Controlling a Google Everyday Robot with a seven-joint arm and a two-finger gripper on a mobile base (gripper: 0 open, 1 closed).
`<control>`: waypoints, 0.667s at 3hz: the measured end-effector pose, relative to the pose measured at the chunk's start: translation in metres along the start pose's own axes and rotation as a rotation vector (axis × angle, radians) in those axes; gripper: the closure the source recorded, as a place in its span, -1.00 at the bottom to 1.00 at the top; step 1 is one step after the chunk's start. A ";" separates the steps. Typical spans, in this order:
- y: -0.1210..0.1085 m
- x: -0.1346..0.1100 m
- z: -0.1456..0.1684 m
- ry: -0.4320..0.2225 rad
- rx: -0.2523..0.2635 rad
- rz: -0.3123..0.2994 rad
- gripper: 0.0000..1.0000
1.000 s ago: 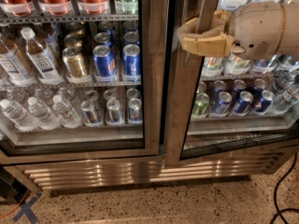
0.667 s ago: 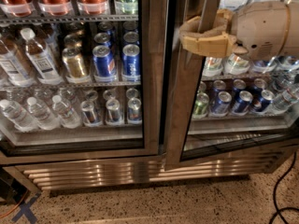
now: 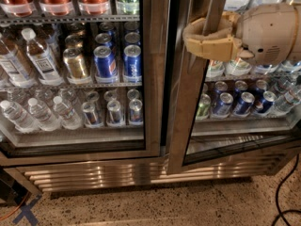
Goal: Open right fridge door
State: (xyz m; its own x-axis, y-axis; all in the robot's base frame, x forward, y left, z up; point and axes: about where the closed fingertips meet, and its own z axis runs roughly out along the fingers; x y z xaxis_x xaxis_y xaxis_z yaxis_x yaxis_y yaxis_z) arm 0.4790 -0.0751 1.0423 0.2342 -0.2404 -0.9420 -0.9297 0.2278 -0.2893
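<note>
right fridge door (image 3: 184, 126) ajar, its steel frame angled out from the closed left door (image 3: 154, 79). Hand (image 3: 189, 36) upper right, closed around the right door's handle. Blue cans (image 3: 114, 60) and water bottles (image 3: 40, 113) on shelves behind left glass. Speckled floor (image 3: 141, 206) below.

The tan gripper (image 3: 189, 37) sits at the upper right, held level and pointing left; its rounded cream wrist housing (image 3: 270, 34) extends in from the right edge
</note>
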 end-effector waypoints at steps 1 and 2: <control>-0.001 0.001 -0.004 0.000 0.000 0.000 1.00; 0.007 -0.003 -0.006 0.013 0.017 0.010 1.00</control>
State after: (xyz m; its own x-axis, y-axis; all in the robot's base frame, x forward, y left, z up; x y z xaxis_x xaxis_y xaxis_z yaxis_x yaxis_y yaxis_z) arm 0.4699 -0.0788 1.0447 0.2213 -0.2499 -0.9426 -0.9269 0.2465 -0.2830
